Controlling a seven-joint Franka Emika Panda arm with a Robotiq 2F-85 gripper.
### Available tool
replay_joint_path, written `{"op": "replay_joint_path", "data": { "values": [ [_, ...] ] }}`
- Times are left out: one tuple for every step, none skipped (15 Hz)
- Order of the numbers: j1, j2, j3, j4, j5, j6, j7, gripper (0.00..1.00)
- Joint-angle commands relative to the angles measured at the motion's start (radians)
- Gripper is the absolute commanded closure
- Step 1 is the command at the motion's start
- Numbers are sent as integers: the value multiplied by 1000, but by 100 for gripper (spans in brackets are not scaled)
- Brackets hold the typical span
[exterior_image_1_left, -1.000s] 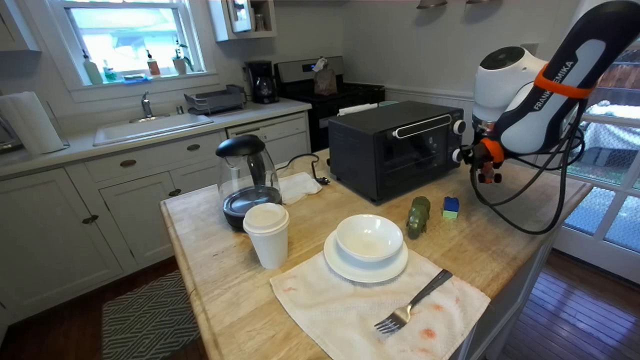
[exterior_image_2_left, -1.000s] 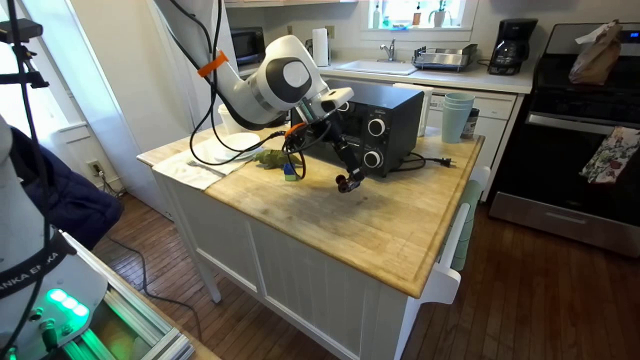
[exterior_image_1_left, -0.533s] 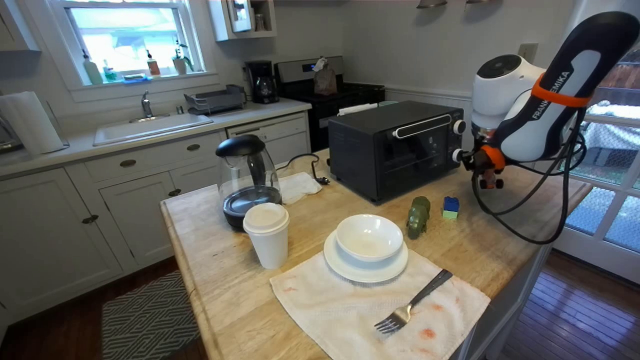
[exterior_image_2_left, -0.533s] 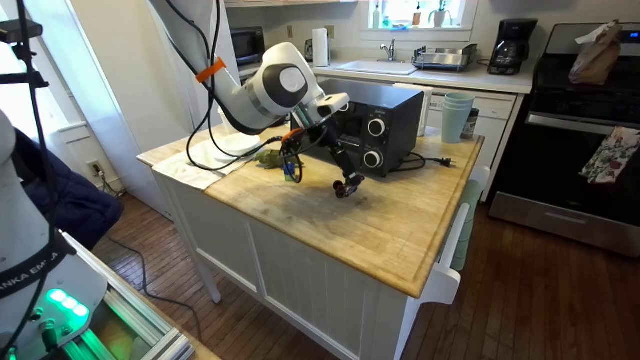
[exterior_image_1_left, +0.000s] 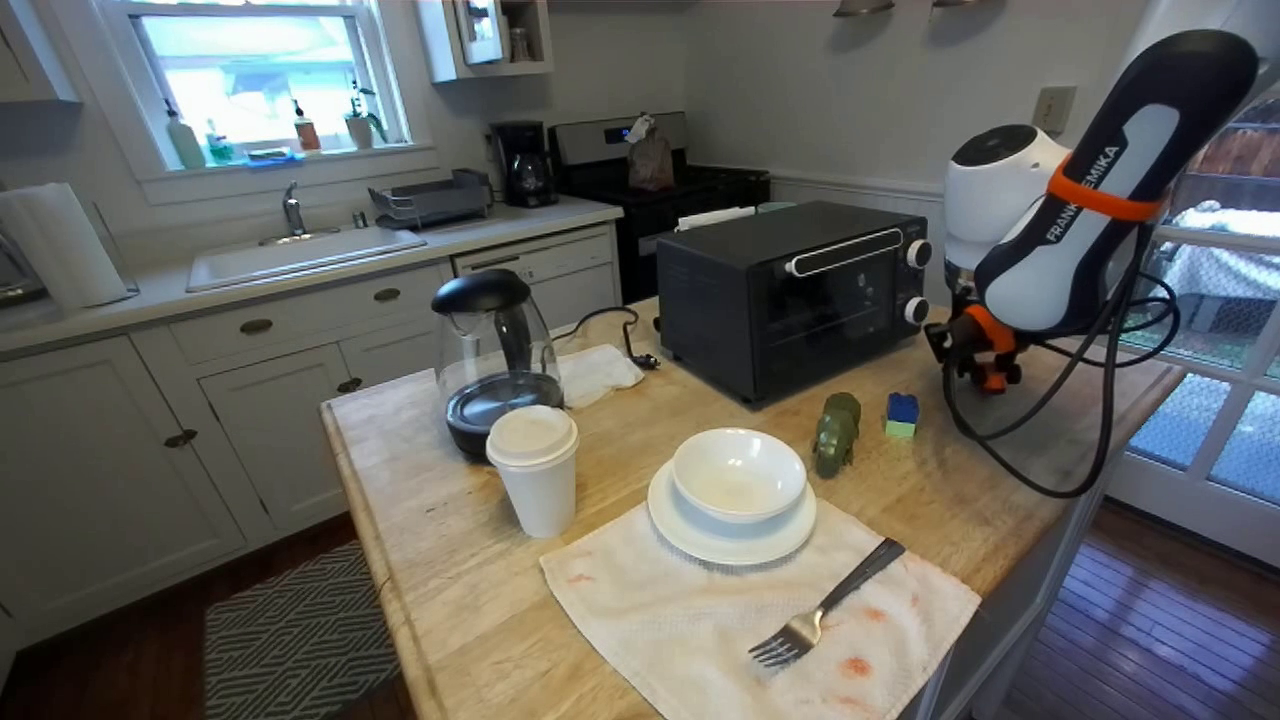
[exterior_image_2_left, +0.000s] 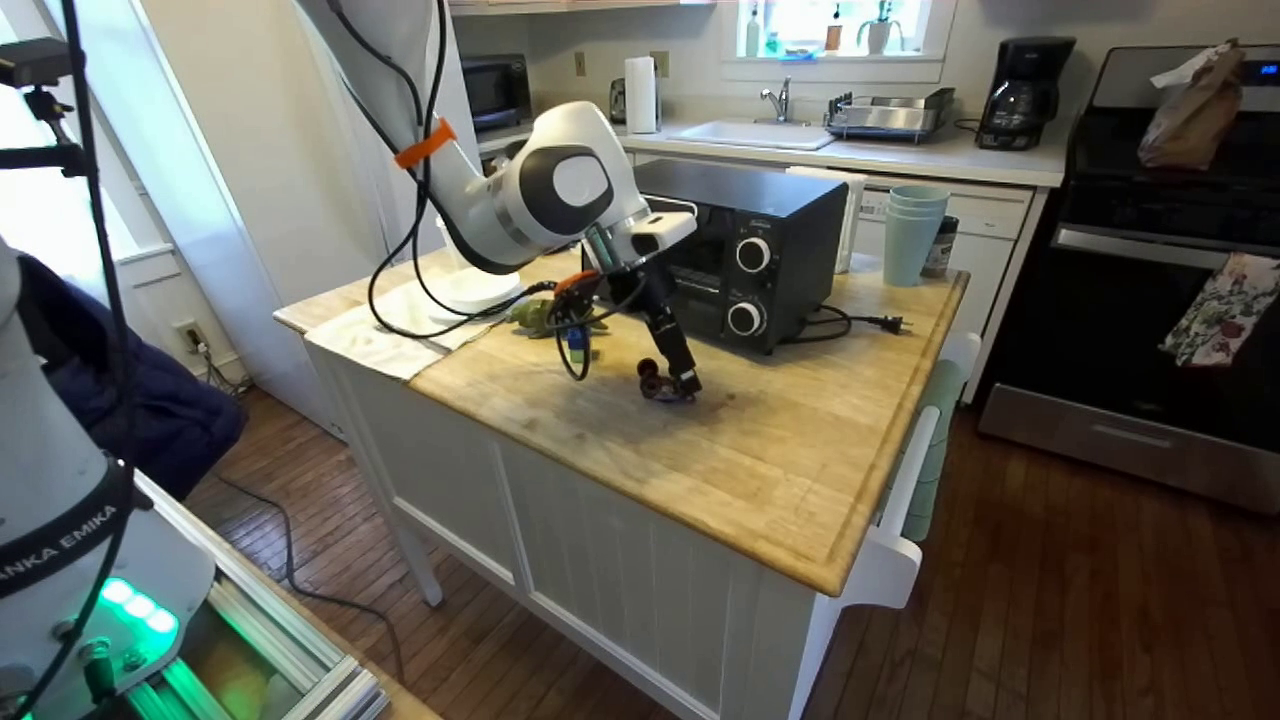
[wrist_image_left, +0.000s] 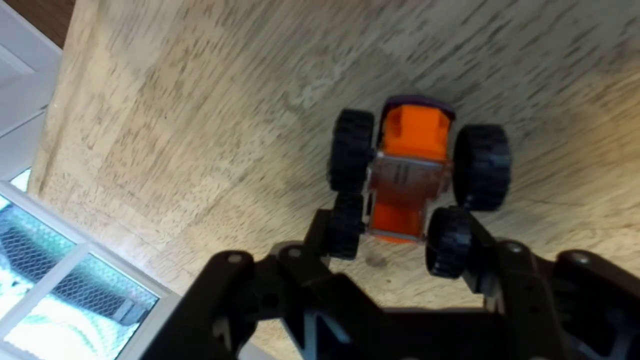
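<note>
In the wrist view, the gripper (wrist_image_left: 401, 240) is pinching a toy truck (wrist_image_left: 407, 185) by its nearer pair of wheels, the jaws standing apart by just the truck's width. The bright orange end is pointing away from the gripper; I cannot tell whether the tyres are touching the wooden tabletop (wrist_image_left: 200, 150).

In an exterior view, the truck is being held low in front of a toaster oven (exterior_image_2_left: 800, 270), near its knob end, while pale blue cups (exterior_image_2_left: 913, 240) are standing beyond that end.

In an exterior view, a green toy animal (exterior_image_1_left: 837, 433) and a blue-and-green block (exterior_image_1_left: 901, 414) are resting before the oven's door, and a kettle (exterior_image_1_left: 510, 345) is standing past its opposite end.

The step in hand seems to be holding the truck low before the oven; the next move is calling, I judge, for level wheels and an even release.
</note>
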Motion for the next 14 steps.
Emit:
{"op": "replay_joint_path", "data": {
  "values": [
    [-52, -30, 50, 6, 44, -44, -54, 59],
    [-66, -38, 62, 8, 51, -49, -64, 24],
    [-88, -50, 83, 9, 63, -52, -83, 13],
    [-118, -62, 111, 14, 80, -63, -107, 8],
    [-145, -68, 134, 18, 97, -71, -125, 0],
    [-178, -78, 164, 22, 119, -81, -151, 0],
    [-216, -86, 196, 32, 145, -94, -179, 0],
    [-253, -95, 228, 39, 169, -109, -210, 0],
    [-292, -104, 262, 45, 191, -113, -248, 0],
    [-343, -115, 310, 51, 222, -118, -313, 0],
    [-379, -112, 342, 64, 255, -131, -357, 0],
    [-408, -109, 367, 80, 287, -148, -398, 0],
    [-440, -103, 393, 95, 318, -162, -438, 0],
    [-465, -100, 412, 108, 339, -182, -473, 0]
  ]
}}
